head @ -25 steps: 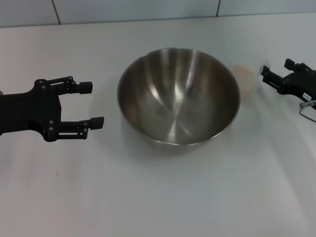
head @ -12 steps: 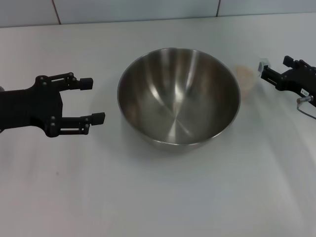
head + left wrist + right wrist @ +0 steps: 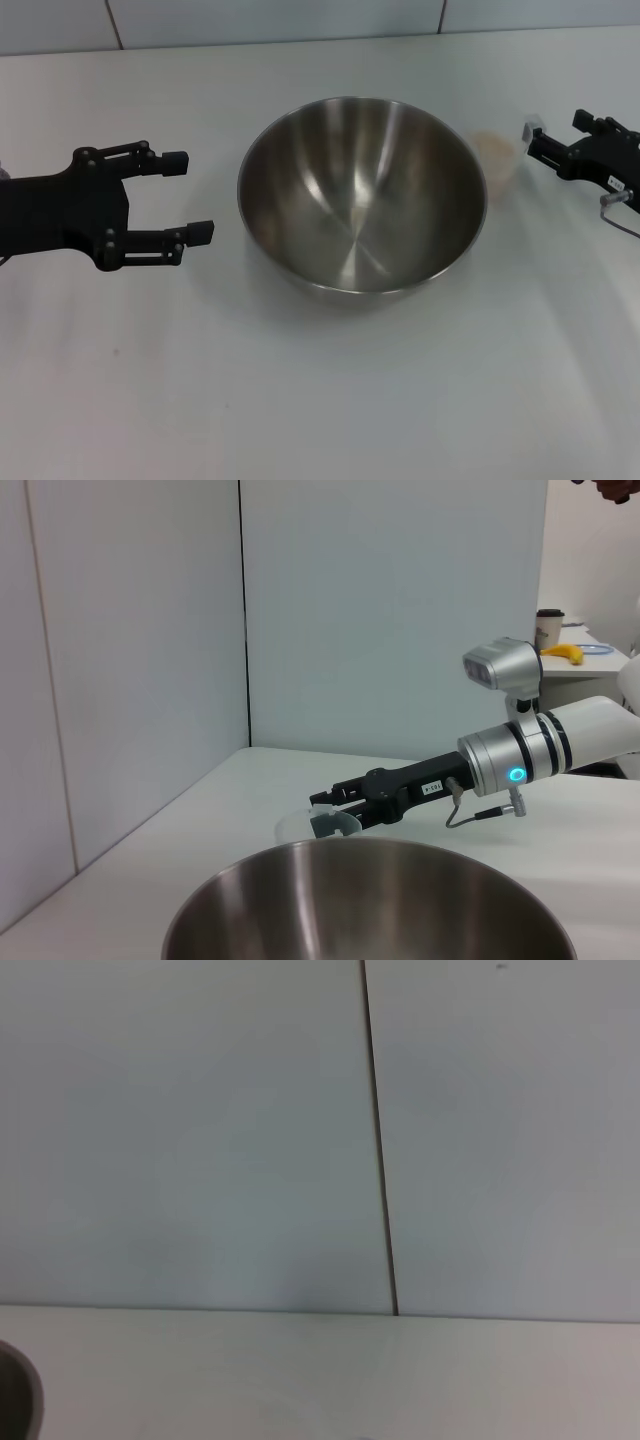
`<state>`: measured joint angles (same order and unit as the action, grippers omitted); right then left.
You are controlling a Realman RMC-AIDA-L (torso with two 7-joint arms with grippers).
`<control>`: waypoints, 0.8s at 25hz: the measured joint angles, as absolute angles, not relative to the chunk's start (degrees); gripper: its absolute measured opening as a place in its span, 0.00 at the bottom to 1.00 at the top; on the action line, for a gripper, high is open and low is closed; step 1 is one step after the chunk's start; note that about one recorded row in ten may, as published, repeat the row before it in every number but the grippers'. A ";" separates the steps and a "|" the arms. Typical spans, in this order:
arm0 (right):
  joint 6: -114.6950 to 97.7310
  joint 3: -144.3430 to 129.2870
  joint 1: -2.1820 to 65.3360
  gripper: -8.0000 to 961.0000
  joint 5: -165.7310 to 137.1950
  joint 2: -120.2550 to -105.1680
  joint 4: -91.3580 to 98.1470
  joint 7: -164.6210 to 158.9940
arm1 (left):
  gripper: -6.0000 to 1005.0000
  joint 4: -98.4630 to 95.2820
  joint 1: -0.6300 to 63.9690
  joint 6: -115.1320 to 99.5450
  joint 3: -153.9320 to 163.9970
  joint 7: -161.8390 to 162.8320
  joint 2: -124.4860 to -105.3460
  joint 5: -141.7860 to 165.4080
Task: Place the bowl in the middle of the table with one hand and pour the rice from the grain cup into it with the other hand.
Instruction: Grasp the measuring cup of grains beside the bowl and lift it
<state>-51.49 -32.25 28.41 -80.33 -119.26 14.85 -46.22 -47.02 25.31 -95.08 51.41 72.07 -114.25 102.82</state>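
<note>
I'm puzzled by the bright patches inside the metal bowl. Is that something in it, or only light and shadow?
Head view: only reflections; pale streaks of glare run down the bowl's shiny wall, and it casts a soft shadow on the table. Left wrist view: the bowl's rim gleams evenly. Right wrist view: flat, even light on a plain wall.
</note>
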 joint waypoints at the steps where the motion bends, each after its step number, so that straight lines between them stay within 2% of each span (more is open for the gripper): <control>1: -51.49 -32.25 28.45 0.81 -80.32 -119.26 14.86 -46.18 | 0.83 -47.02 25.33 -95.02 51.41 72.07 -114.27 102.82; 12: -51.50 -32.25 28.69 0.81 -80.38 -119.26 14.86 -45.88 | 0.83 -46.97 25.32 -94.71 51.41 71.24 -114.27 102.82; 20: -51.73 -34.88 28.78 0.73 -80.76 -119.26 14.87 -45.96 | 0.83 -47.02 25.31 -94.66 51.41 71.20 -114.28 102.82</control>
